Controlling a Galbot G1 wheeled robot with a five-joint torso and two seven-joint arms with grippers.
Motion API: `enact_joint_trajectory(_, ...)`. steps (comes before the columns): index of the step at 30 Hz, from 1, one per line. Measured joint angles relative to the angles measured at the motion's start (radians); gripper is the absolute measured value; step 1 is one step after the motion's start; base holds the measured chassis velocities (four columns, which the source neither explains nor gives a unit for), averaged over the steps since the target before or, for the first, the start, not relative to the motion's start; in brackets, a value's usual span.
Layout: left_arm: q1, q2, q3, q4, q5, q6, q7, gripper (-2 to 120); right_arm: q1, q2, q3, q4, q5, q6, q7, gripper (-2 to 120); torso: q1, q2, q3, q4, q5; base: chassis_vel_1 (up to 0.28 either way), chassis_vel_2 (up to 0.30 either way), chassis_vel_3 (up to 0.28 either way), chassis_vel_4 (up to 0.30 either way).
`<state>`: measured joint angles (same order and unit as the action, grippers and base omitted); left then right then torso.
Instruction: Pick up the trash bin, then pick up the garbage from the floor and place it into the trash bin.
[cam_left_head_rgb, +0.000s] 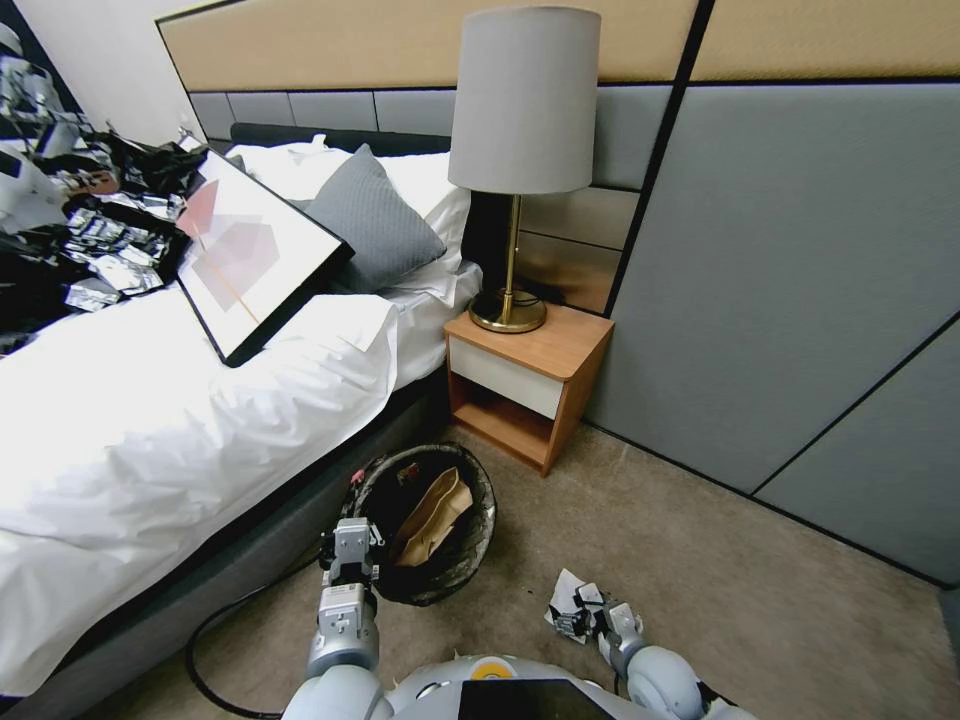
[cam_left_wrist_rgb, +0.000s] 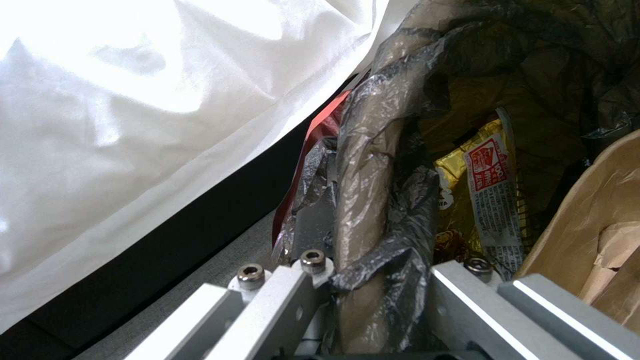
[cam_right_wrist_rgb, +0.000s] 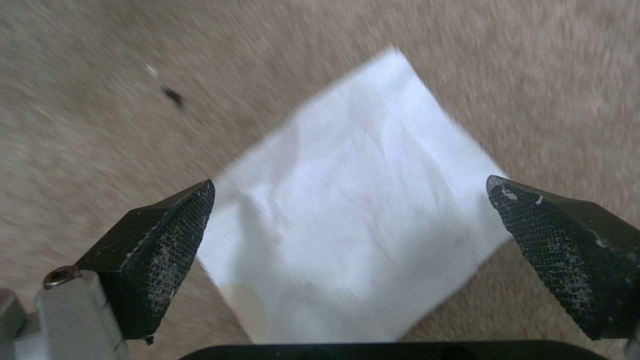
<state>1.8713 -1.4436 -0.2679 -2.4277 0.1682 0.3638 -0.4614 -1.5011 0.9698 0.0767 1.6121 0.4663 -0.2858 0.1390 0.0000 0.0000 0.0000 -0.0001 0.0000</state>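
The trash bin (cam_left_head_rgb: 452, 570), lined with a black bag, sits tilted beside the bed, and my left gripper (cam_left_head_rgb: 352, 548) is shut on its near rim. In the left wrist view the left gripper (cam_left_wrist_rgb: 373, 260) clamps the bag-covered rim (cam_left_wrist_rgb: 370, 190). Inside lie a brown paper bag (cam_left_head_rgb: 432, 515) and a yellow wrapper (cam_left_wrist_rgb: 487, 185). One piece of garbage, a white paper scrap (cam_left_head_rgb: 567, 597), lies on the carpet. My right gripper (cam_left_head_rgb: 592, 610) hovers over it, open. In the right wrist view the paper (cam_right_wrist_rgb: 353, 235) lies between the spread fingers of the right gripper (cam_right_wrist_rgb: 348, 187).
The bed (cam_left_head_rgb: 150, 430) with white sheets runs along the left, a framed picture (cam_left_head_rgb: 255, 255) lying on it. A wooden nightstand (cam_left_head_rgb: 525, 385) with a lamp (cam_left_head_rgb: 520, 150) stands behind the bin. A black cable (cam_left_head_rgb: 205, 640) loops on the floor. Open carpet (cam_left_head_rgb: 760, 600) lies to the right.
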Motion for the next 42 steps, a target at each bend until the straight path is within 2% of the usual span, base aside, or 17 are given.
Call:
enact_joint_trajectory(7, -0.001, 0.0, 0.0, 0.0, 0.0, 0.0, -0.001, 1, 0.0, 0.004, 0.009, -0.039, -0.01, 0.02, -0.011, 92, 0.0, 0.0, 0.0, 0.0, 0.0, 0.0, 0.0, 0.0, 0.0)
enact_joint_trajectory(9, 0.0, -0.001, 0.0, 0.0, 0.0, 0.0, -0.002, 1, 0.003, 0.006, 0.013, -0.056, -0.015, 0.03, -0.018, 84, 0.0, 0.0, 0.0, 0.0, 0.0, 0.0, 0.0, 0.0, 0.0)
enact_joint_trajectory(11, 0.001, -0.001, 0.0, 0.0, 0.0, 0.0, -0.002, 1, 0.004, 0.006, 0.015, -0.059, -0.016, 0.033, -0.022, 82, 0.0, 0.0, 0.0, 0.0001, 0.0, 0.0, 0.0, 0.0, 0.0)
enact_joint_trajectory(14, 0.001, 0.0, -0.002, -0.002, -0.001, 0.0, -0.003, 1, 0.005, 0.007, 0.017, -0.061, -0.017, 0.037, -0.026, 68, 0.0, 0.0, 0.0, 0.0001, 0.0, 0.0, 0.0, 0.0, 0.0)
enact_joint_trajectory(16, 0.001, 0.0, -0.003, -0.002, -0.001, 0.0, -0.003, 1, 0.005, 0.008, 0.018, -0.061, -0.017, 0.038, -0.026, 65, 0.0, 0.0, 0.0, 0.0, 0.0001, 0.0, 0.0, 0.0, 0.0)
enact_joint_trajectory(17, 0.0, 0.0, -0.003, -0.003, -0.001, 0.0, -0.004, 1, 0.006, 0.008, 0.021, -0.06, -0.017, 0.039, -0.026, 57, 0.0, 0.0, 0.0, 0.0001, 0.0, 0.0, 0.0, 0.0, 0.0)
enact_joint_trajectory(18, 0.0, 0.0, -0.003, -0.003, -0.001, 0.0, -0.004, 1, 0.006, 0.008, 0.021, -0.06, -0.017, 0.039, -0.026, 57, 0.0, 0.0, 0.0, 0.0001, 0.0, 0.0, 0.0, 0.0, 0.0)
enact_joint_trajectory(21, 0.0, -0.001, -0.001, -0.002, -0.001, 0.0, -0.005, 1, 0.008, 0.008, 0.023, -0.06, -0.018, 0.044, -0.027, 46, 0.0, 0.0, 0.0, 0.0001, 0.0, 0.0, 0.0, 0.0, 0.0)
enact_joint_trajectory(23, 0.0, -0.001, -0.001, -0.003, -0.001, 0.0, -0.005, 1, 0.009, 0.008, 0.024, -0.063, -0.022, 0.05, -0.028, 35, 0.0, 0.0, 0.0, 0.0001, 0.0, 0.0, 0.0, 0.0, 0.0)
enact_joint_trajectory(25, 0.0, -0.001, -0.002, -0.003, -0.002, 0.0, -0.006, 1, 0.01, 0.008, 0.024, -0.065, -0.023, 0.053, -0.029, 32, 0.0, 0.0, 0.0, 0.0001, 0.0, 0.0, 0.0, 0.0, 0.0)
enact_joint_trajectory(28, 0.0, 0.0, -0.002, -0.002, -0.002, 0.001, -0.006, 1, 0.014, 0.011, 0.025, -0.074, -0.03, 0.063, -0.032, 18, 0.0, 0.0, 0.0, 0.0001, 0.0, 0.0, 0.0, 0.0, 0.0)
enact_joint_trajectory(30, -0.001, 0.0, -0.002, -0.003, -0.002, 0.001, -0.006, 1, 0.015, 0.011, 0.025, -0.075, -0.031, 0.064, -0.032, 17, 0.0, 0.0, 0.0, 0.0, 0.0, 0.0, 0.0, 0.0, 0.0)
enact_joint_trajectory(31, 0.0, 0.0, -0.002, -0.003, -0.002, 0.001, -0.006, 1, 0.016, 0.013, 0.025, -0.078, -0.035, 0.069, -0.034, 8, 0.0, 0.0, 0.0, 0.0001, 0.0, 0.0, 0.0, 0.0, 0.0)
enact_joint_trajectory(32, 0.0, 0.0, -0.002, -0.003, -0.002, 0.001, -0.006, 1, 0.016, 0.013, 0.025, -0.078, -0.035, 0.069, -0.034, 8, 0.0, 0.0, 0.0, 0.0001, 0.0, 0.0, 0.0, 0.0, 0.0)
enact_joint_trajectory(33, -0.001, 0.0, -0.002, -0.003, -0.003, 0.001, -0.006, 1, 0.017, 0.014, 0.026, -0.079, -0.039, 0.072, -0.036, 3, 0.0, 0.0, 0.0, 0.0001, 0.0, 0.0, 0.0, 0.0, 0.0)
enact_joint_trajectory(35, -0.002, 0.0, -0.002, -0.002, -0.003, 0.001, -0.007, 1, 0.017, 0.015, 0.027, -0.08, -0.044, 0.076, -0.037, 0, 0.0, 0.0, 0.0, 0.0001, 0.0, 0.0, 0.0, 0.0, 0.0)
enact_joint_trajectory(42, -0.004, 0.0, -0.001, -0.001, -0.004, 0.001, -0.007, 1, 0.017, 0.016, 0.034, -0.081, -0.061, 0.091, -0.041, 0, 0.0, 0.0, 0.0, 0.0001, 0.0001, 0.0, 0.0, 0.0, 0.0)
